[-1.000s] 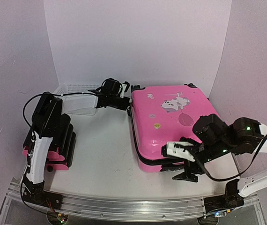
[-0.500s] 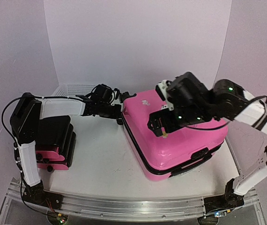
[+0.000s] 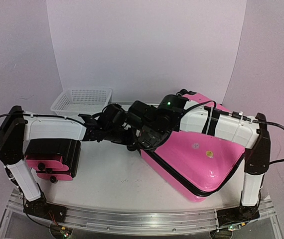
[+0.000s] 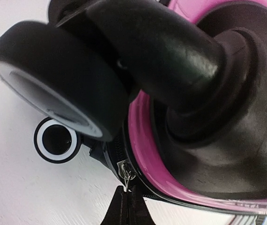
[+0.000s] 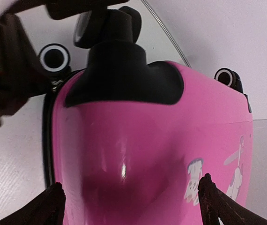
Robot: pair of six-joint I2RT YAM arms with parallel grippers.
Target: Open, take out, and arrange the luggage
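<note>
Within the last second the luggage (image 3: 197, 159) has been swung round: it had lain flat with its sticker face up, right of the white basket (image 3: 82, 98) and nearer the arms, and it still rests flat on the table in that same quarter, its wheel corner turned towards the basket. The right arm, previously at the case's edge farthest from the basket, now reaches across the shell, and the right gripper (image 5: 131, 206) sits at the wheel corner with its fingers (image 5: 49, 206) spread wide either side of the pink shell; contact cannot be confirmed. The left gripper (image 4: 126, 206) has drawn away from the basket with that corner and, in its wrist view, is pinched closed on the zipper pull (image 4: 125, 171), just below a wheel (image 4: 63, 84). The zipper trim (image 3: 182, 184) reads as partly open. Judgement: the reorientation has presented the zip to the left arm, and opening is under way. A smaller pink-and-black case (image 3: 52, 157) stands nearer the arms than the basket.
</note>
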